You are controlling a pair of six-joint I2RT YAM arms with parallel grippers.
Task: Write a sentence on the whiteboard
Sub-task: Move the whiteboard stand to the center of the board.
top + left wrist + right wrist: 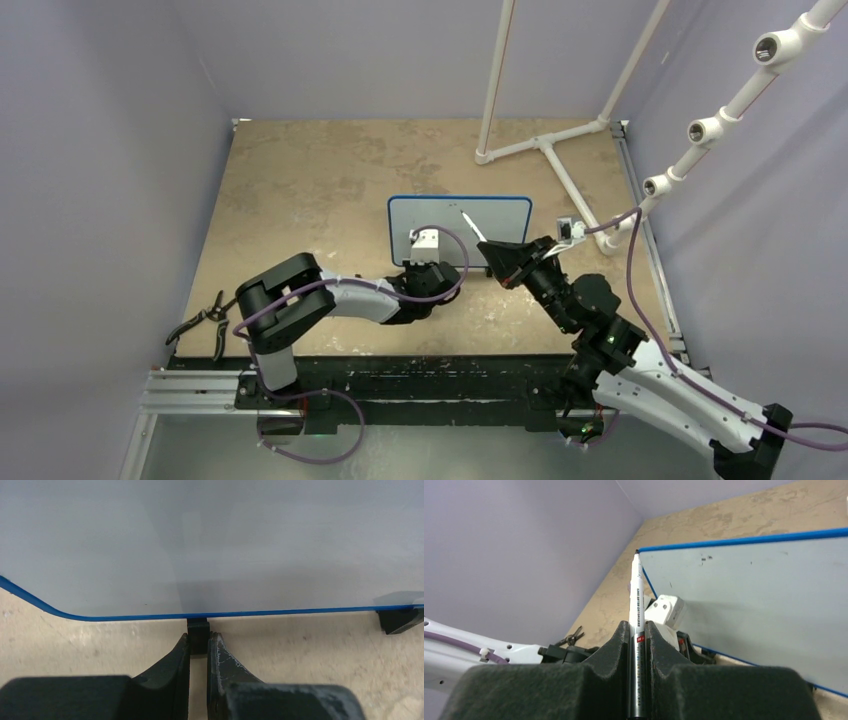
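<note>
Left wrist view: clamping left jaws on the black foot (197, 632) of the whiteboard (210, 545), steadying it standing mid-surface (300, 170); right wrist view: pinching a marker (636, 595) in right jaws, poising its tip near the board for writing.

Tiny, possibly illegible sentence (707, 558)

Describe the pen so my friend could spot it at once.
Look at the blue-rimmed whiteboard standing mid-table. The right arm's fingers, just before it, clamp a slim white pen, tip aimed at the board. Unlike the thick white pipes behind, it is needle-thin with a black tip.
</note>
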